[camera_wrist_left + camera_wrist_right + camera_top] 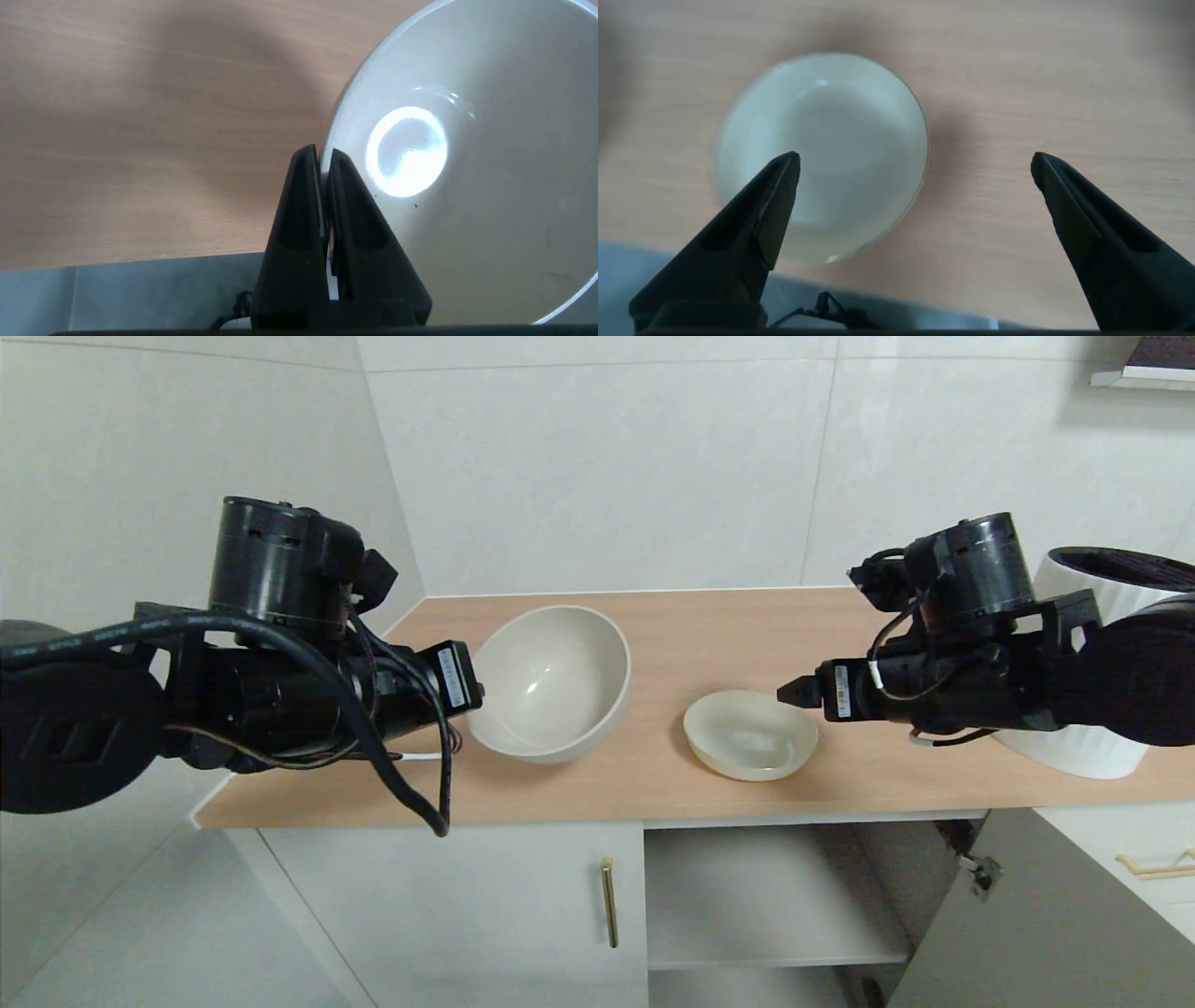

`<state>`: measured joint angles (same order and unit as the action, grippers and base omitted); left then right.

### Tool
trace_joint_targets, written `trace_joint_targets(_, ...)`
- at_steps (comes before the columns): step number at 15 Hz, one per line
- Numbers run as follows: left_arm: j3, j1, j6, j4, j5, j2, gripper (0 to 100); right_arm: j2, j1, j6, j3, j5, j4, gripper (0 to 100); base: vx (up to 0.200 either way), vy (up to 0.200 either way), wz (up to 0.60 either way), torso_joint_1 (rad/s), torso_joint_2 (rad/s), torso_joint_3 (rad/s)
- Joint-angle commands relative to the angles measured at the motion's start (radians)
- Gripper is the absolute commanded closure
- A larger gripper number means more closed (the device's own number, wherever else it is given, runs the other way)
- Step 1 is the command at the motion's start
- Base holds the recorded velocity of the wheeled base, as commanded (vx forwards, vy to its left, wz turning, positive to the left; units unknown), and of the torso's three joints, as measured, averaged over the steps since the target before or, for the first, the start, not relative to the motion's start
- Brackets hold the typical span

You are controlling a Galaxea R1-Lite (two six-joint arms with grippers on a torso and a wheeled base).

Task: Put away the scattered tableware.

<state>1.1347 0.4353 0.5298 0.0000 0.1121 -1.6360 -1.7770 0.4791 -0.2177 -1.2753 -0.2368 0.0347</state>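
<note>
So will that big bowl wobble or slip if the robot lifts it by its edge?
Probably a bit. The left gripper pinches the big bowl at one rim spot, and it sits tilted, so it may swing. Its inside shines like glaze, so it is likely slippery. It looks stiff, perhaps breakable.

The large cream ceramic bowl (551, 681) is toward the left end of the light wooden worktop (709, 625). The small pale shallow dish (750, 735) lies to its right, nearer the front edge. The white ribbed round container (1088, 756) stands at the right end.
</note>
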Motion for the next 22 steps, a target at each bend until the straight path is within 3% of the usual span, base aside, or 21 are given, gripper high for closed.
trace_joint_targets(1, -0.001, 0.0, 0.001, 0.0, -0.003, 0.019, 100, -0.102, -0.027, 0.0, -0.027, -0.006, 0.001, 0, 0.0, 0.0, 0.0, 0.0, 0.0, 0.0)
trace_joint_targets(7, -0.001, 0.0, 0.001, 0.0, -0.003, 0.021, 100, -0.173, -0.043, -0.002, -0.052, -0.006, -0.002, 0, 0.0, 0.0, 0.0, 0.0, 0.0, 0.0)
trace_joint_targets(8, -0.001, 0.0, 0.001, 0.0, -0.003, 0.021, 100, -0.171, -0.043, -0.002, -0.052, -0.004, -0.002, 100, 0.0, 0.0, 0.0, 0.0, 0.0, 0.0)
trace_joint_targets(15, -0.001, 0.0, 0.003, 0.0, -0.005, 0.047, 100, -0.094, -0.039, -0.063, -0.058, 0.016, 0.007, 100, 0.0, 0.0, 0.0, 0.0, 0.0, 0.0)
trace_joint_targets(20, -0.102, 0.0, -0.004, -0.051, -0.031, 0.154, 100, 0.114, -0.039, -0.086, -0.009, 0.251, 0.128, 100, 0.0, 0.0, 0.0, 0.0, 0.0, 0.0)
trace_joint_targets(22, -0.194, 0.0, -0.063, -0.072, -0.086, 0.255, 100, 0.199, -0.039, -0.081, 0.071, 0.283, 0.18, 100, 0.0, 0.0, 0.0, 0.0, 0.0, 0.0)
